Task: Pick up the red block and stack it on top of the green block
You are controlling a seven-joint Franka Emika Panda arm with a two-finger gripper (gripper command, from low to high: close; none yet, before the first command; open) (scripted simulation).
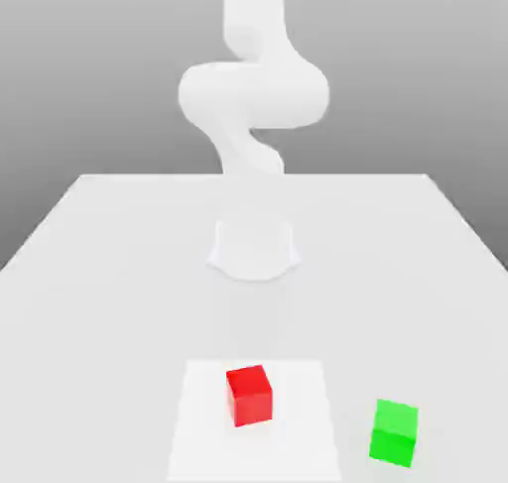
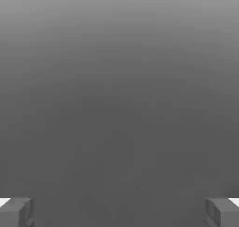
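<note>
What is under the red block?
The red block sits on a paler square patch of the white table. The bit right beneath the block is covered. The green block stands apart, off the patch.

A flat white tabletop [image 1: 99, 273] spans the scene before a plain grey backdrop [image 1: 89, 74]. A paler square patch [image 1: 203, 422] lies at its near edge, centre.
</note>
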